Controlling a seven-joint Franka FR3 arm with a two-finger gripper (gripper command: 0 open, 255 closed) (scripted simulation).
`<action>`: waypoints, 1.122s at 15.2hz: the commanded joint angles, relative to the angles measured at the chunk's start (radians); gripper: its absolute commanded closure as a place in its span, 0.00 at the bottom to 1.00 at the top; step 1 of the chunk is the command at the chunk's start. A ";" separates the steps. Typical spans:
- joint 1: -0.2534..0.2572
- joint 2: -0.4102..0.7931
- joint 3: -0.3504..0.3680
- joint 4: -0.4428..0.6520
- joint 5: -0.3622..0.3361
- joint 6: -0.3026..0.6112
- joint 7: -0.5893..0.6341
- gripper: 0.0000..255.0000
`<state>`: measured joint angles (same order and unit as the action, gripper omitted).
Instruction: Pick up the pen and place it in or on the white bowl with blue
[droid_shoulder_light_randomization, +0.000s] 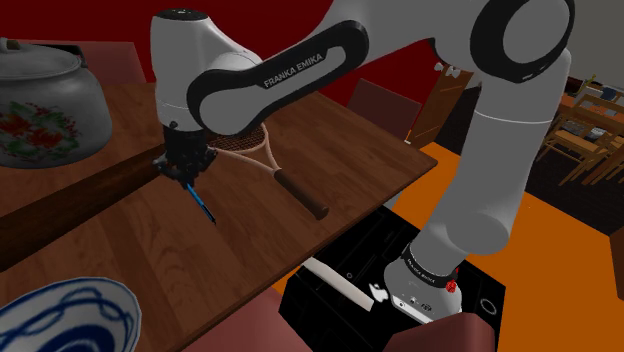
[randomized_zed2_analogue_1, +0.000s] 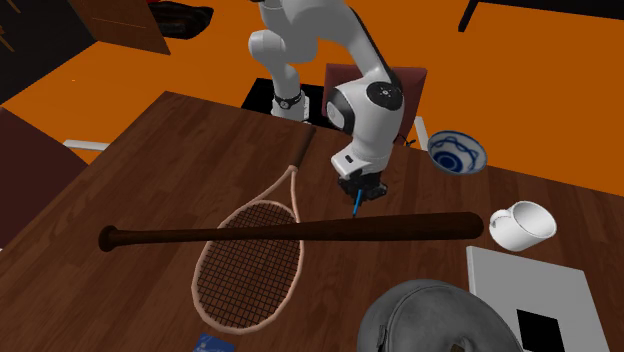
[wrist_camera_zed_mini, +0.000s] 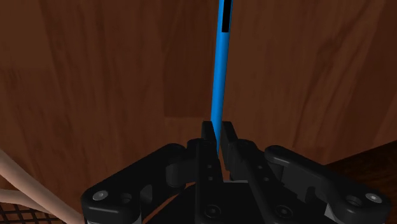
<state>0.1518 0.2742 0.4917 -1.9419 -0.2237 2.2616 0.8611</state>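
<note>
Arm (droid_shoulder_light_randomization: 505, 150) rises from the black stand (droid_shoulder_light_randomization: 350, 275) at the shoulder view's lower right, bends over at the elbow near the top edge and reaches left across the wooden worktop (droid_shoulder_light_randomization: 120, 250), its forearm marked FRANKA EMIKA, with the wrist turned so that the hand points down at the wood. The end effector (droid_shoulder_light_randomization: 187, 172) hangs low over the worktop, just on the near side of the dark baseball bat (droid_shoulder_light_randomization: 70, 200) and just left of the tennis racket (droid_shoulder_light_randomization: 300, 195), whose strung head lies behind the hand. In the wrist view the 2 black fingers (wrist_camera_zed_mini: 207, 137) of the end effector (wrist_camera_zed_mini: 218, 130) stand almost together and pinch the upper end of a slim blue pen (wrist_camera_zed_mini: 220, 70), which runs straight out from between them over the wood grain and shows a black band near its far end. In the shoulder view the pen (droid_shoulder_light_randomization: 203, 205) slants down and to the right from the fingers; whether its tip touches the worktop I cannot tell. From the second exterior view the end effector (randomized_zed2_analogue_1: 362, 192) hangs just above the bat (randomized_zed2_analogue_1: 300, 233), with the pen (randomized_zed2_analogue_1: 354, 207) poking out below it, and the racket (randomized_zed2_analogue_1: 250, 265) lies under the bat. The white bowl with blue swirls (droid_shoulder_light_randomization: 70, 315) sits at the shoulder view's near left corner, well apart from the pen; in the second exterior view the bowl (randomized_zed2_analogue_1: 457, 152) stands at the worktop's far right, beyond a white cup (randomized_zed2_analogue_1: 520, 223).
</note>
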 joint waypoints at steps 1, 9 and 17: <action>-0.003 -0.012 0.003 0.010 0.010 -0.021 -0.008 1.00; -0.012 -0.060 0.015 0.063 0.047 -0.114 -0.035 1.00; -0.016 -0.095 0.022 0.131 0.074 -0.211 -0.056 1.00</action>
<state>0.1379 0.1847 0.5133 -1.8195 -0.1541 2.0638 0.8099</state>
